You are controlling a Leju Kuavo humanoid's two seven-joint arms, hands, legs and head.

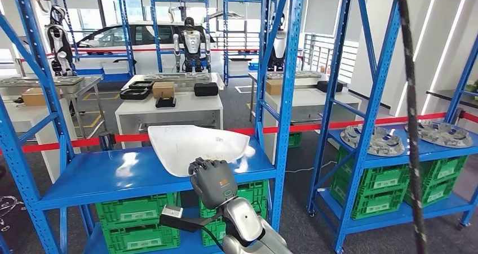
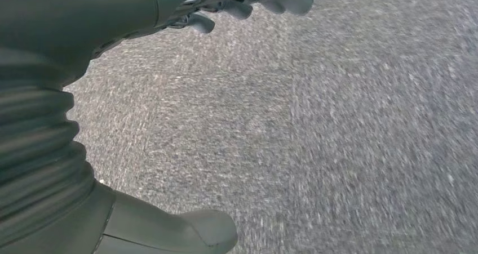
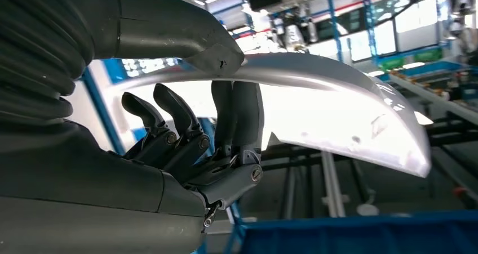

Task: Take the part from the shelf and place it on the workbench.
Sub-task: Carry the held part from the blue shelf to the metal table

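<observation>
Seen from the head view, right hand (image 1: 212,179) raised in front of the blue shelf (image 1: 84,181), at the near edge of the white part (image 1: 194,144). Part held up off the shelf board, tilted a little, its front edge sticking out over the board toward the robot. Green crates (image 1: 135,223) below on the lower level. Beyond the shelf, a red barrier tape (image 1: 338,123) and a white worktop (image 1: 169,110) with a cardboard box (image 1: 163,89) and black trays. Grey metal parts (image 1: 375,141) on the neighbouring shelf to the right.

Seen from the left wrist view, left hand (image 2: 113,124) hanging over grey carpet floor (image 2: 338,141), fingers (image 2: 248,0) spread and released, nothing between them.

Seen from the right wrist view, right hand grasping the part (image 3: 338,113): thumb (image 3: 186,31) pressed on one face of the white sheet, dark fingers (image 3: 237,113) against the other face, edge of the part pinched between.
</observation>
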